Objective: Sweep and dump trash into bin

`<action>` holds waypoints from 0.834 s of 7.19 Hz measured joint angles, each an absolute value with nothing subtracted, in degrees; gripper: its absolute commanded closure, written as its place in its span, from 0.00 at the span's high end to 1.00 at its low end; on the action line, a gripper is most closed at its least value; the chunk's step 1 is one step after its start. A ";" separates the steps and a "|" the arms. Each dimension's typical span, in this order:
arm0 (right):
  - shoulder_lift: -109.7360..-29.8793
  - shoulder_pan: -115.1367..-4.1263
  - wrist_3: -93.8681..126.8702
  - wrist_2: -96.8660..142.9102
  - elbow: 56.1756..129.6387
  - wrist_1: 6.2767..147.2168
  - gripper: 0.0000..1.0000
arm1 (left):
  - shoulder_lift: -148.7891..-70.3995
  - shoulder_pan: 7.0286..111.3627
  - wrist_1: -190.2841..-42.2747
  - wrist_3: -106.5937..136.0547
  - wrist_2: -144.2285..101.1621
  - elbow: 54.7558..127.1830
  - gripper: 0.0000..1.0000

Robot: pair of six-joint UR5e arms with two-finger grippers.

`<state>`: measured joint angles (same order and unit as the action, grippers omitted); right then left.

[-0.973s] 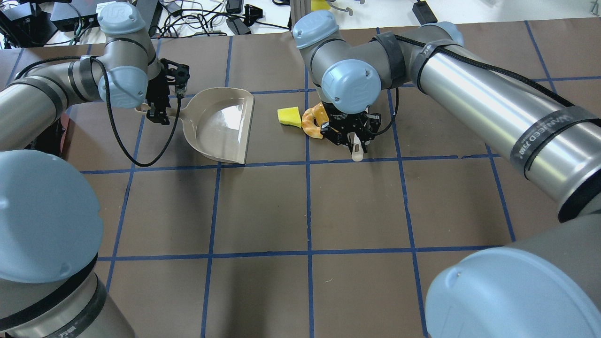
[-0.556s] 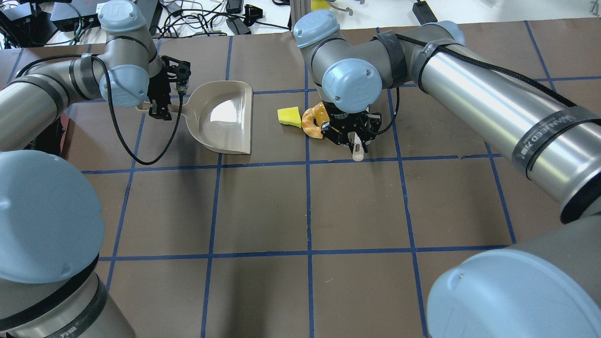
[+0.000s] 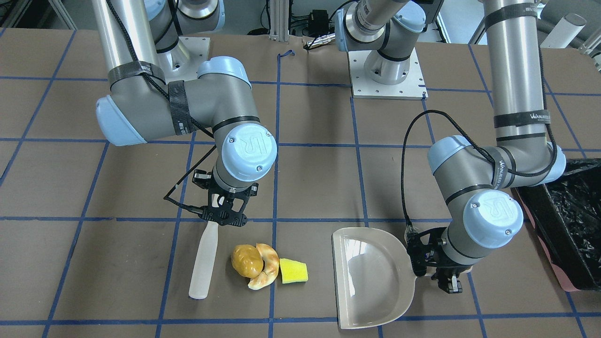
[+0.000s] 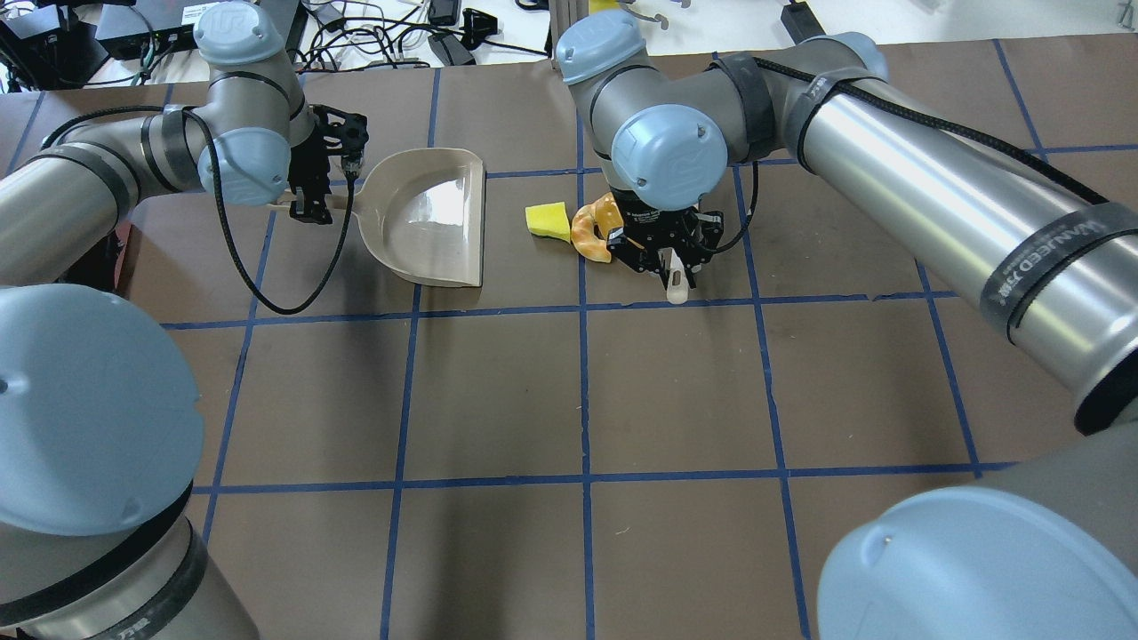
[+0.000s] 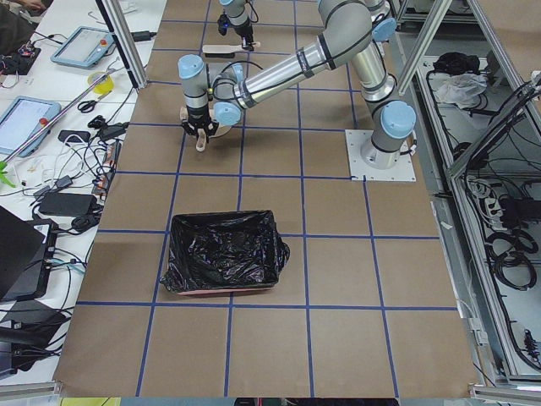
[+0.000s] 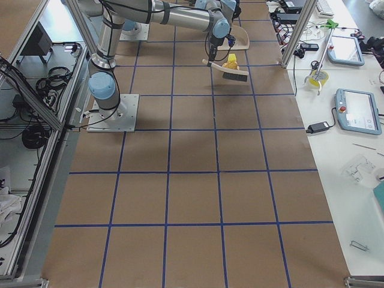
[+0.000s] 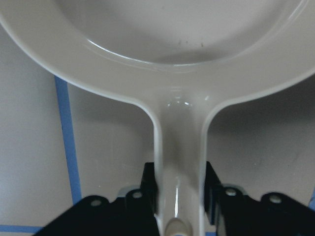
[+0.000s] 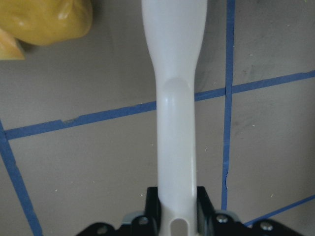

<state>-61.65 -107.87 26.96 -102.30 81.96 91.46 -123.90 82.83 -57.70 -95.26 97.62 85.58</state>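
The trash lies in a cluster: a golden-brown lump (image 3: 247, 261), a tan croissant piece (image 3: 265, 272) and a yellow sponge wedge (image 3: 294, 271). In the overhead view the sponge (image 4: 547, 220) and the croissant piece (image 4: 589, 236) show, and the lump is mostly hidden under the right wrist. My right gripper (image 3: 221, 209) is shut on the handle of a beige brush (image 3: 204, 263) just beside the lump. My left gripper (image 4: 307, 206) is shut on the handle of the beige dustpan (image 4: 427, 218), whose open mouth faces the sponge, a short gap away. The pink bin (image 3: 540, 225) with its black bag stands beyond my left arm.
The bin also shows in the exterior left view (image 5: 182, 254), near the table's end. Cables and devices lie past the far table edge (image 4: 382, 40). Blue tape lines mark a grid on the brown table top (image 4: 578, 391).
My left gripper has moved the dustpan away from me and to the right, nearer the sponge, turning it a little. The right gripper and the trash have barely moved.
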 measured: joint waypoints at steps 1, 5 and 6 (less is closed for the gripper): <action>-61.52 -107.90 26.97 -102.12 82.02 91.46 0.00 | -123.82 83.04 -57.65 -95.15 98.63 85.37 0.12; -59.91 -107.93 28.20 -101.98 82.15 91.99 0.00 | -123.58 84.08 -57.59 -94.49 100.53 85.17 0.12; -59.88 -107.95 28.72 -101.90 82.16 91.99 0.00 | -123.61 84.28 -57.56 -94.32 100.60 85.17 0.12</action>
<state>-59.88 -107.95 28.72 -101.90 82.16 91.99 -123.61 84.28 -57.56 -94.32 100.60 85.17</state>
